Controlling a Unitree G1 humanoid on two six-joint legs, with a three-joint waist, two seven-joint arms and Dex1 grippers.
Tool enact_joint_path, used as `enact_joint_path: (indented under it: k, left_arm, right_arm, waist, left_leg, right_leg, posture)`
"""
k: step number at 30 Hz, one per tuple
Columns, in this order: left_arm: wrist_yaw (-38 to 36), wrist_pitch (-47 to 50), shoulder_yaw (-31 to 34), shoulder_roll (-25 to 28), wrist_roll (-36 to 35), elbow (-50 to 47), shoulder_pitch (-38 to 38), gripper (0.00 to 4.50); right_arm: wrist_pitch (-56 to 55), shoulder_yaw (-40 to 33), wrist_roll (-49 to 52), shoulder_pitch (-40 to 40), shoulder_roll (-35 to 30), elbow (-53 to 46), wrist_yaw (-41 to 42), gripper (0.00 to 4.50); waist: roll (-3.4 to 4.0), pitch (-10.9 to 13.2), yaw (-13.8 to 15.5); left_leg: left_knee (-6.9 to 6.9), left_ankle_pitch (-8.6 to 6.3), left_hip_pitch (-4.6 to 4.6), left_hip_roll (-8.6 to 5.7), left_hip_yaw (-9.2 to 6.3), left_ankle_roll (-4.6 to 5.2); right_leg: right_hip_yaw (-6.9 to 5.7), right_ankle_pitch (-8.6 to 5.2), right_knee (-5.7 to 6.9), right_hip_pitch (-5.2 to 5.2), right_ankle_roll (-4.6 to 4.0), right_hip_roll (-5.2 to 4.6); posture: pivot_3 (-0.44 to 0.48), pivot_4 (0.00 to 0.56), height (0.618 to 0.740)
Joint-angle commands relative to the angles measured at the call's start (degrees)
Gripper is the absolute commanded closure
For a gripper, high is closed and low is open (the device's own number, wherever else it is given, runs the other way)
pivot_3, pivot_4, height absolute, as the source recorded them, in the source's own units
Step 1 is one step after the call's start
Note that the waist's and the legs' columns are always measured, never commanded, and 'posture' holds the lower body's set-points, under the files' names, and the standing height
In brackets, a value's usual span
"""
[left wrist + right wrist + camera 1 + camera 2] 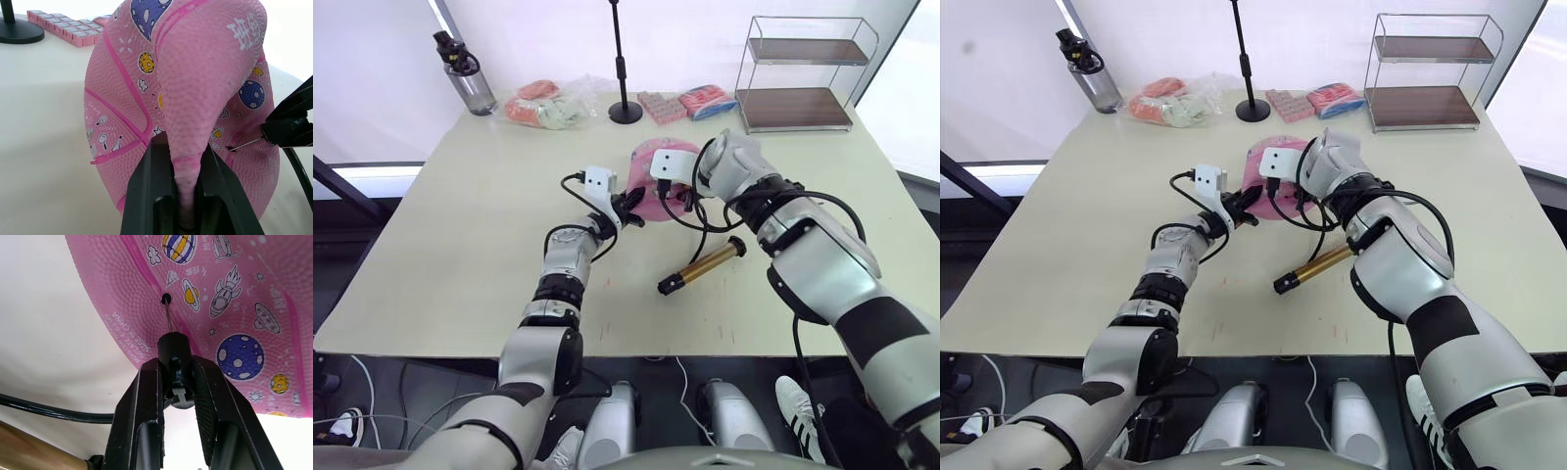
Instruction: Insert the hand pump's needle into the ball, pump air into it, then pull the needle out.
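White lettering reading "MADE IN CHINA" runs along the pink ball [234,293], printed on its skin just beside the valve hole, beyond the tips of the right gripper [176,382]; a further line of small white print beside it is too fine to make out. White Chinese characters stand on the fold of the ball above the left gripper [183,196]'s closed jaws, cut off at the fold and not legible in full.

Open table [460,245] left of the ball [651,157]; stand pole [625,69] crowds behind.
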Motion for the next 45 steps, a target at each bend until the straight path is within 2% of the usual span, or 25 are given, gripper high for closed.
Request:
enact_joint_path:
  k: [1,25,40,45]
  left_arm:
    - [-1.44,1.85,-2.43,-1.35,1.42,3.01,1.42,4.42]
    - [-1.04,1.12,-1.90,-1.16,1.32,4.64,0.98,4.42]
    - [-1.83,1.71,-2.27,-2.26,0.88,3.27,1.28,4.42]
    - [-2.77,2.57,-2.15,-2.67,0.20,2.26,1.51,4.42]
  right_arm:
    - [-1.48,0.76,-3.67,-1.00,-2.80,-1.44,-2.01,4.19]
    - [-5.41,2.06,-7.21,0.68,-4.17,-2.96,1.55,4.19]
    - [-10.69,4.06,-10.33,0.38,-0.54,-1.32,0.52,4.19]
    - [-12.41,3.45,-11.00,0.04,1.43,0.76,-2.70,4.19]
  waist:
    - [0.00,0.00,0.00]
    - [0.01,0.00,0.11]
    - [0.01,0.00,0.09]
    - [0.01,0.00,-0.04]
  left_leg:
    - [0.00,0.00,-0.01,0.00,-0.01,-0.01]
    - [0.00,0.01,-0.02,-0.01,-0.11,-0.02]
    - [-0.01,0.02,-0.01,-0.02,-0.15,-0.04]
    - [-0.01,0.03,0.02,-0.01,-0.17,-0.06]
  right_leg:
    - [-0.01,0.00,0.00,0.00,0.00,0.00]
    - [-0.09,0.00,-0.01,0.02,-0.01,0.00]
    - [-0.13,-0.01,-0.03,0.04,-0.01,0.00]
    - [-0.13,-0.01,-0.02,0.06,-0.01,0.00]
  posture:
    - [0.000,0.150,0.731]
    - [0.000,0.150,0.731]
    - [0.000,0.150,0.731]
    - [0.000,0.150,0.731]
